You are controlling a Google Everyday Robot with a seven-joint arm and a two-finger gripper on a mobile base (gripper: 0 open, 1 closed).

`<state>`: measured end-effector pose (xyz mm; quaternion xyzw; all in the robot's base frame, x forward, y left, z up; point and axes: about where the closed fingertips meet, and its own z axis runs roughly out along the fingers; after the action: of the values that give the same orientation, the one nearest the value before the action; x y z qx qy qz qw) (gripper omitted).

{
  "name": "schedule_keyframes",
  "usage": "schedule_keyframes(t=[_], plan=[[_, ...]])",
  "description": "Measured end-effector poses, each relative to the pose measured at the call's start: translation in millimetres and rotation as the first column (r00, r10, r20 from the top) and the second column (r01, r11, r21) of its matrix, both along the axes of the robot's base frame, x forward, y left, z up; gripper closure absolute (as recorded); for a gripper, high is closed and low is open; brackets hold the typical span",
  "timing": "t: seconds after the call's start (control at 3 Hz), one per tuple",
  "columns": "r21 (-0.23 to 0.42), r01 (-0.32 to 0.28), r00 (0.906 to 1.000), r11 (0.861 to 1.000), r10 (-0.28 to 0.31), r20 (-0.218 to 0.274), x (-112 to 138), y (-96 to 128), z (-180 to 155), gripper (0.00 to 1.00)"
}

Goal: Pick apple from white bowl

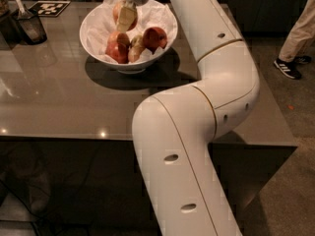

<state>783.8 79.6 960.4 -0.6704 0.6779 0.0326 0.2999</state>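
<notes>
The white bowl (98, 26), lined with crumpled white paper, stands at the back of the dark table. My gripper (126, 16) hangs over the bowl's back half, just below the wrist at the top edge. It is shut on the orange-red apple (118, 10), which shows partly behind a pale finger (128, 18) and is held above the other fruit. In the bowl lie a red apple (117, 48), a smaller yellowish apple (136, 49) and a dark red apple (155, 37).
My white arm (216, 87) bends across the table's right side and front. A dark container with a utensil (28, 26) and a black-and-white tag (49, 8) sit at the back left. A person's leg and shoe (290, 65) are at the right. The table's front edge (74, 137) is near.
</notes>
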Motion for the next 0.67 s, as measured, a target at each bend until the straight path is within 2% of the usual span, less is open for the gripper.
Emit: schedule_keyframes(t=[0.33,0.67], plan=[[0.003,0.010,0.9997,1.000,-0.010,0.020,-6.5,-0.3,19.5,1.00],[-0.002,0.007,0.9976,1.000,-0.007,0.068,-16.8,-2.0,50.7,1.00]])
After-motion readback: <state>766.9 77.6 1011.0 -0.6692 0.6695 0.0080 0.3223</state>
